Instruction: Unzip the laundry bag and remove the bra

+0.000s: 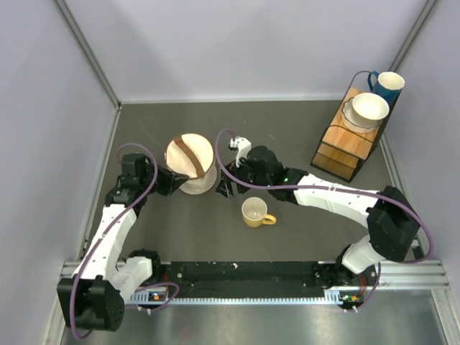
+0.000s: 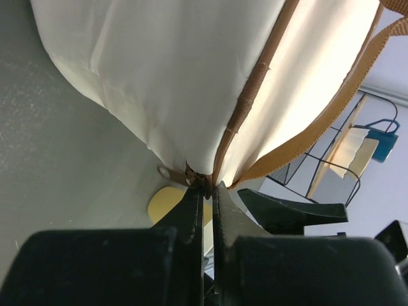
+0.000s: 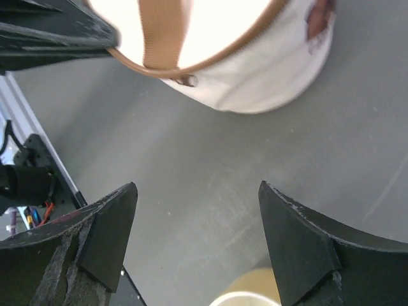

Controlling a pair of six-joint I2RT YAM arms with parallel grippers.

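I'm looking down on the dark table (image 1: pixel 302 237), and the round cream bag (image 1: pixel 190 159) is sitting on its left half, zipped all the way round by the look of it. The bra is not out yet. From the right wrist I'm seeing only a dark red patch (image 3: pixel 319 19) through the bag's side wall, so I'm judging it to be inside.

My left claw (image 2: pixel 207 189) is pinched tight on the bag's near edge, right where the brown trim (image 2: pixel 245 102) runs down to the seam. That's my anchor, so I'm calling this the start of the unzip step.

My right claw (image 3: pixel 197 236) is hanging wide and empty just beside the bag, with the yellow mug (image 1: pixel 256 212) close by its near side.

The small zipper pull (image 3: pixel 187 80) is poking out under the rim, apart from both claws. Next I'm judging the right claw needs to drop in, narrow onto that little ring and drag it round the rim while the left one braces.
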